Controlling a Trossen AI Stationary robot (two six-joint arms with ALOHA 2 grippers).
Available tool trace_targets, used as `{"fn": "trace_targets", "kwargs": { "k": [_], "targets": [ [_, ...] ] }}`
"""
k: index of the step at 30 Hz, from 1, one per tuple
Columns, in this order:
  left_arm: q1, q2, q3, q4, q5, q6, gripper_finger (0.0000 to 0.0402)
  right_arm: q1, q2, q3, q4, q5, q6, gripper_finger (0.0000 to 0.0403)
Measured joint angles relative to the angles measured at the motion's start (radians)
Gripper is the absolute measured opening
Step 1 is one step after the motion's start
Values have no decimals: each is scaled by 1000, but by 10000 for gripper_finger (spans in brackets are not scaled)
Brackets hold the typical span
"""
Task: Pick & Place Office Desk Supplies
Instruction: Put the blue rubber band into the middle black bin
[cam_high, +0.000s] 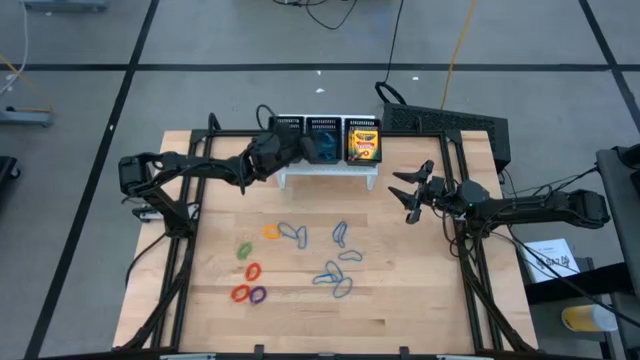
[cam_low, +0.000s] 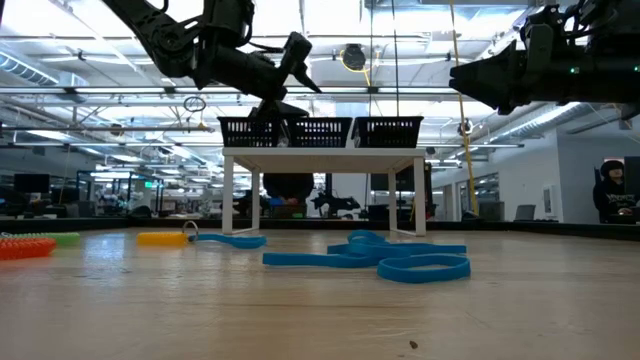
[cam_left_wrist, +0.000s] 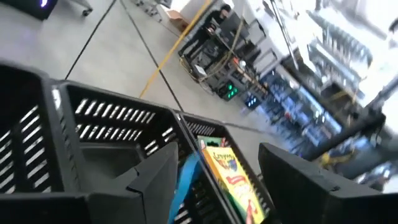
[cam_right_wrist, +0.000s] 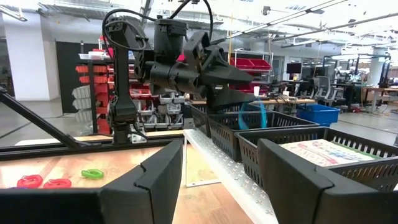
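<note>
left gripper (cam_high: 322, 147) open over organiser (cam_high: 328, 127) middle bin, blue loop (cam_right_wrist: 255, 115) dangling beneath, crayon box (cam_high: 363, 143) adjacent; right gripper (cam_high: 412, 195) open, apart.

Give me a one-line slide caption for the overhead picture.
Left gripper open over the mesh organiser's middle bin, crayon box beside, coloured loops scattered below.

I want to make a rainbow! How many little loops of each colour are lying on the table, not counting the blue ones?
Red loops: 2
Orange loop: 1
Green loop: 1
Purple loop: 1
Total: 5
</note>
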Motion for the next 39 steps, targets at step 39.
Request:
{"fn": "trace_targets", "kwargs": {
  "k": [39],
  "targets": [
    [-166,-277,-5,-322,116,732,234,1,6,0,-8,0,-23,196]
  ]
}}
